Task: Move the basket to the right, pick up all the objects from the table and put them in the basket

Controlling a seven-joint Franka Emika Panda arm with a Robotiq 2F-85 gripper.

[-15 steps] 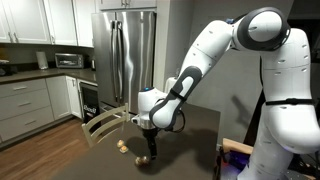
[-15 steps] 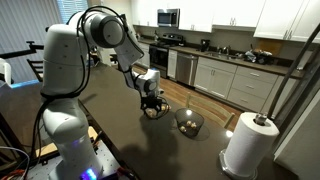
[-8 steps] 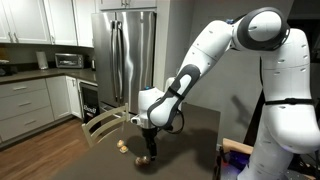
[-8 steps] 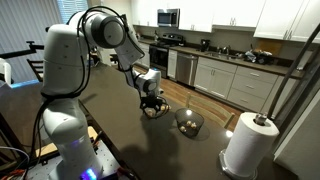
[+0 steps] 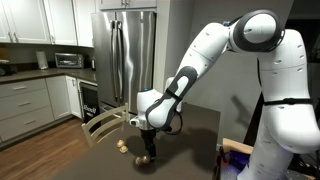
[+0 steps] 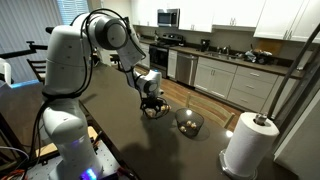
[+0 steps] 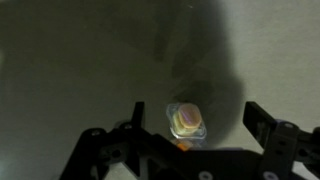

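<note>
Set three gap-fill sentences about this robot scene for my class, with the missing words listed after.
The wire-mesh basket sits on the dark ____. In the wrist view the pincer is ____ around a pale tan piece. Near the basket stands a ____ paper towel roll.
Missing words: table; open; white.

Bare table (image 6: pixel 118 140) seems open between claw (image 6: pixel 152 110) and basket (image 6: pixel 189 121); a white roll (image 6: pixel 248 145) stands just beyond.
</note>
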